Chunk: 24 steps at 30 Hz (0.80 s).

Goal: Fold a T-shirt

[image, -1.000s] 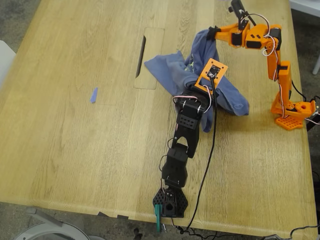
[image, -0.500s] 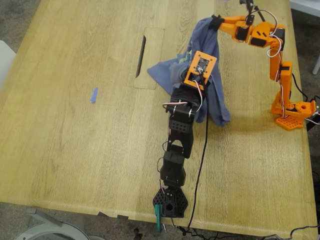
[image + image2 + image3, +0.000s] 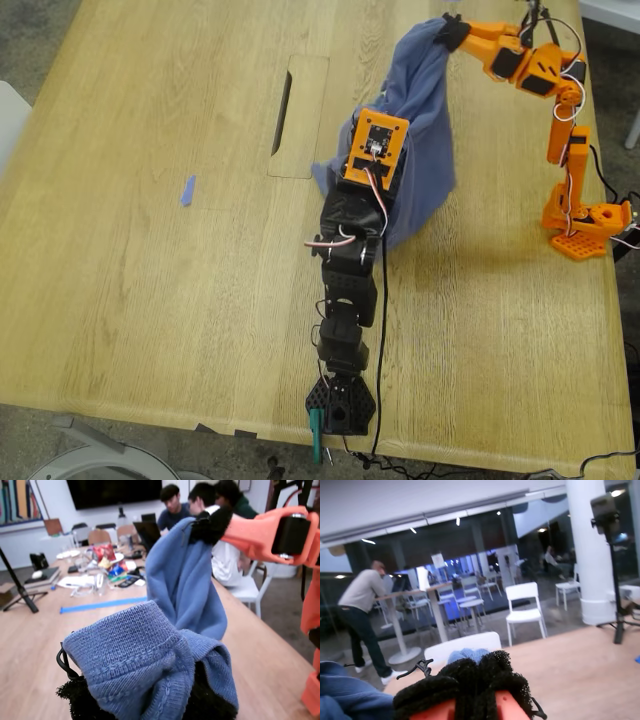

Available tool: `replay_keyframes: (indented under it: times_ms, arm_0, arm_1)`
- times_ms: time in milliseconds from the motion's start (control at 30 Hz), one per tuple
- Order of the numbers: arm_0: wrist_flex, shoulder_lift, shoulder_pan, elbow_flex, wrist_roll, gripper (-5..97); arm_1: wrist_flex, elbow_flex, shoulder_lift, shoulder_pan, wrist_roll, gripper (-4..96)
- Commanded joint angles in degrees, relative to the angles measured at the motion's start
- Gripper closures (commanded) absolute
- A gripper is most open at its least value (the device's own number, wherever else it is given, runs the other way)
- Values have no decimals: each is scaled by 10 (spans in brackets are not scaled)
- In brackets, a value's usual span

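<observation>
1. No readable text, label, brand or number is showing in any view.
2. The T-shirt [image 3: 420,130] is showing no legible print.

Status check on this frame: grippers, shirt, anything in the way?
My first gripper shut on the T-shirt. My second gripper shut on it too, holding it up. Shirt bunched, hanging between the arms, unfolded. Blue tape scrap far off.

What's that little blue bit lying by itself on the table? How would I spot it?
Start at the dark slot cut into the wooden table, then look toward the exterior view's left. The blue scrap lies alone on bare wood, tiny and flat, unlike the big hanging blue T-shirt.
</observation>
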State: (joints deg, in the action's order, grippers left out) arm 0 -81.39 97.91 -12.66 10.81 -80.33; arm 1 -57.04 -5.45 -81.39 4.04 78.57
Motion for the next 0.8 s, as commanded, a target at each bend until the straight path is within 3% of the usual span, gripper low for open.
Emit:
replay_keyframes:
  times_ms: [0,567,767]
  arm_0:
    - [54,69,3,-48,-7,919]
    - [222,92,-36,-48,-6,919]
    - [229,131,-40,-48,-7,919]
  arm_1:
    - [29,-26,-40,-14,6,913]
    - [198,-26,-46,-111,31,913]
    - [218,-26,-61,-112,34,913]
